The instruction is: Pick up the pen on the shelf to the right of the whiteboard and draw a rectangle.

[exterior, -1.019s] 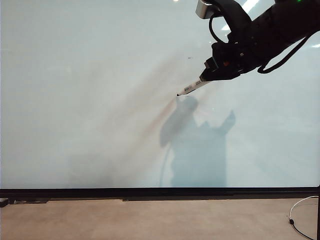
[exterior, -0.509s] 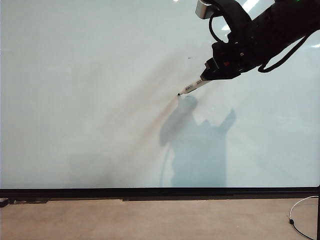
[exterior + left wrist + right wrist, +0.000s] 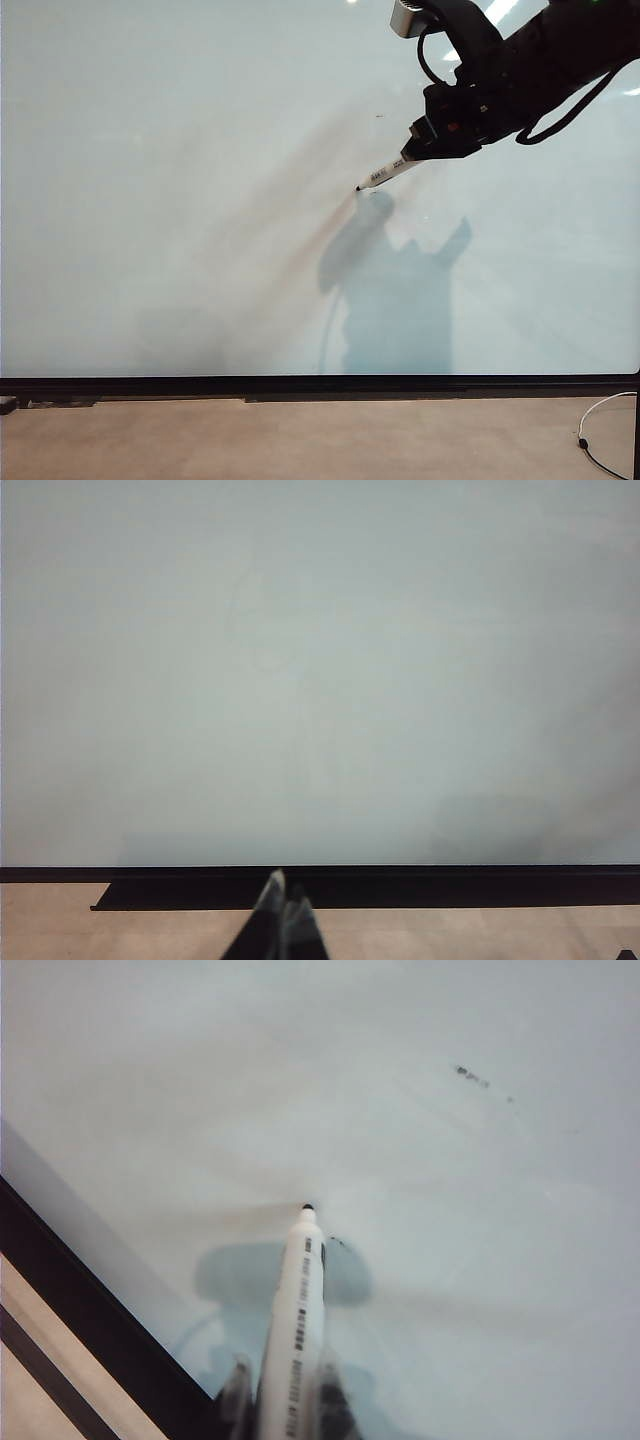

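The whiteboard (image 3: pixel 180 200) fills most of the exterior view, pale and glossy with a black bottom frame. My right gripper (image 3: pixel 418 148) hangs at the upper right, shut on the pen (image 3: pixel 385 174), a slim white marker with dark lettering. The pen slants down to the left with its black tip on or just off the board. In the right wrist view the pen (image 3: pixel 296 1330) sticks out from between the right gripper (image 3: pixel 285 1400) fingers, tip at the board (image 3: pixel 450 1260), a short dark mark beside it. No rectangle shows. My left gripper (image 3: pixel 285 892) is shut, facing the whiteboard (image 3: pixel 320 680).
A few tiny dark specks (image 3: pixel 470 1076) mark the board above the pen tip. A thin white cable (image 3: pixel 600 420) with a black plug lies on the brown surface (image 3: pixel 300 440) at the lower right. The arm's shadow falls on the board below the pen.
The right arm holds its place. The left gripper is not seen earlier.
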